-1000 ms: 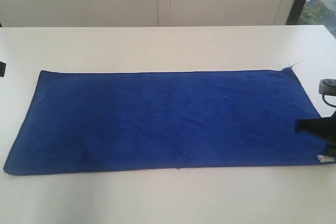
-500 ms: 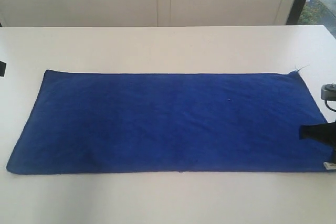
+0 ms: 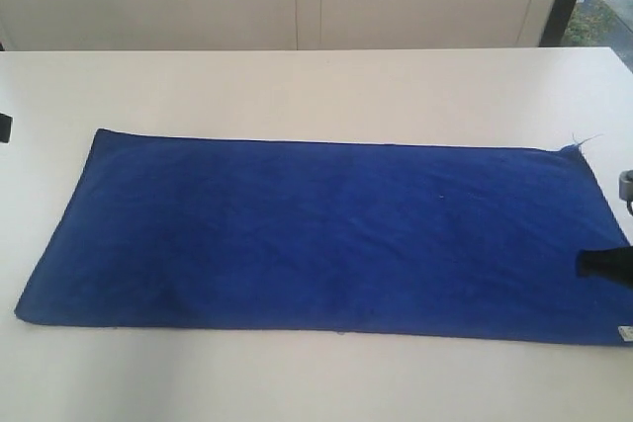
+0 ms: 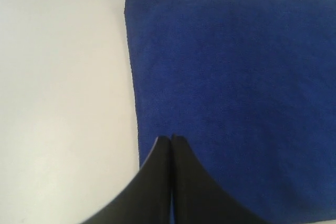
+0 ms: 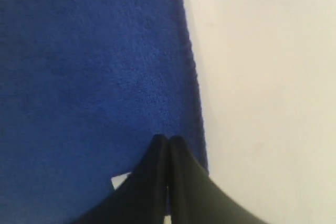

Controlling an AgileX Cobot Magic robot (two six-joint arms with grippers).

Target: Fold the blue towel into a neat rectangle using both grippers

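- Exterior view, largest first: one white table (image 3: 297, 86), carrying everything else.
- One blue towel (image 3: 316, 234), spread flat at full length across the middle of the table, long sides running left to right. No end turned over and no crease across it. Impossible to tell whether it is already doubled along its length.
- Judged as early in the task: laid out and smoothed, it seems, with the end-to-end folding into a neat rectangle not yet begun. Probably needs both short ends gripped first.
- Two grippers, one at each short end of the towel.
- Right gripper (image 3: 605, 264): pinched tight, jaws together with no gap. Tips just inside the right short edge, toward the near corner. Cannot tell whether any cloth is caught between the tips or merely pressed under them.
- Left gripper (image 4: 171, 138): nearly closed, a slight gap between the jaws. Tips in the air, out to the left of the left short edge. Holds nothing that can be made out. Tips out of the exterior view.
- One white label (image 5: 121, 180), smallest thing present, at the towel's near right corner, just beside the right gripper.
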